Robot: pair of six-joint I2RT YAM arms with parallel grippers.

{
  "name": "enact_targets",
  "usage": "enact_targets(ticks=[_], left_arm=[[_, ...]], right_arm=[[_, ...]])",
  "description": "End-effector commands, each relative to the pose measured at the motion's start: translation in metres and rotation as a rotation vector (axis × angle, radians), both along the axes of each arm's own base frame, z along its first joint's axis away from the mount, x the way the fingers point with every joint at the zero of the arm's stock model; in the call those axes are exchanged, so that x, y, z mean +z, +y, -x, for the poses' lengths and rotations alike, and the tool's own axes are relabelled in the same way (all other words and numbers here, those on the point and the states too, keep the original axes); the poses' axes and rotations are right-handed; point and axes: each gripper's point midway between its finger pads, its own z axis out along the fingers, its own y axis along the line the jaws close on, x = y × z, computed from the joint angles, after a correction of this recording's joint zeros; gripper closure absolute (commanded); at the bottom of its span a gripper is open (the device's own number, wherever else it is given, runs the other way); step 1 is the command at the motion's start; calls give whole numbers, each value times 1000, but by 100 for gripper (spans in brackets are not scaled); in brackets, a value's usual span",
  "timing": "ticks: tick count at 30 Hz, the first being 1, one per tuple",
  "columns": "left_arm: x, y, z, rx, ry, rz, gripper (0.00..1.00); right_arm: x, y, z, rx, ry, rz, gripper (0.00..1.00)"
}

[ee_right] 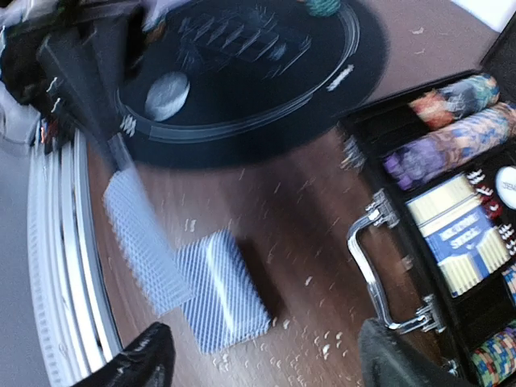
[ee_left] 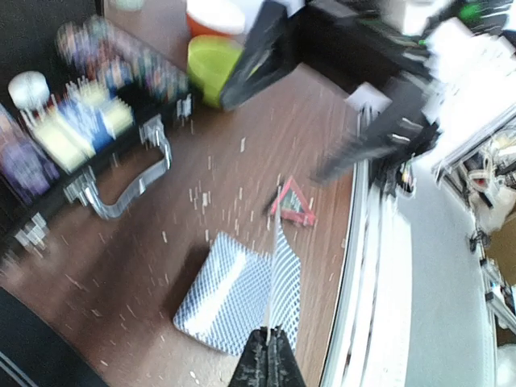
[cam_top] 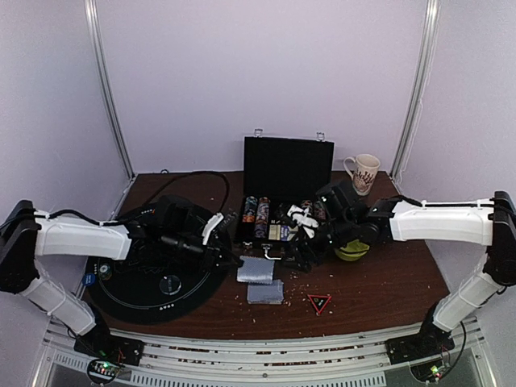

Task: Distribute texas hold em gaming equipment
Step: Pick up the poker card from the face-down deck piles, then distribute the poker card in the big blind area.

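Left of the black case [cam_top: 286, 173], a round black mat [cam_top: 137, 302] lies on the worktop [cam_top: 387, 290], and it carries one clear disc [cam_top: 170, 283]. The left fingers [ee_left: 258, 367] are pressed together in front of the case and pinch one grey-blue-backed card [ee_left: 284, 278] by its edge. The card hangs just beside one deck [ee_left: 226, 294], which lies flat on the worktop in front of the case handle [ee_left: 129, 193]. Inside the case, two rows of chips [cam_top: 257, 214] lie side by side at its left end. The right fingers [ee_right: 153, 359] stand wide apart over the worktop in front of the case and hold nothing. In front of the case, toward its right, lies one red triangle [cam_top: 319, 303]. Right of the case there are one yellow-green bowl [cam_top: 352, 252] and one patterned mug [cam_top: 363, 172].
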Motion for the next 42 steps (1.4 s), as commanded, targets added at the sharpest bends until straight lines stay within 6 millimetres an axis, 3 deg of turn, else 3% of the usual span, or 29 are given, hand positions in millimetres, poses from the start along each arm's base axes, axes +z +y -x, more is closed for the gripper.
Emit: enact_targets(ticks=[1,3,5,8,10,13,16,18,23,27,33,42], left_arm=[[55,11,-22,108,-138,162,100],[66,23,-35,185,-124,189,100],[67,51,-63,345,-67,196,100],[54,126,-106,657,82,187,100],[39,176,-119,839,144,110,100],[35,234,-127,1024,116,10,100],[26,283,-126,1127,190,27,100],[19,326,-125,1232,228,23,100],[21,400,-121,1435,235,-9,100],[25,422,-128,1485,210,-84,100],[41,429,-148,1479,160,-55,100],[14,417,-179,1368,219,-37,100]], right_arm=[[47,19,-20,-105,83,-245,22],[53,23,-27,-141,102,-265,24],[61,24,-36,-174,83,-270,25],[69,21,-43,-210,44,-273,27],[72,18,-44,-217,29,-271,27],[71,15,-43,-222,23,-255,27],[71,12,-43,-229,13,-243,27],[71,11,-44,-236,1,-238,27],[61,4,-43,-228,-21,-177,27],[54,0,-39,-206,-30,-140,27],[45,-5,-34,-173,-48,-101,26],[37,-2,-35,-132,-68,-71,24]])
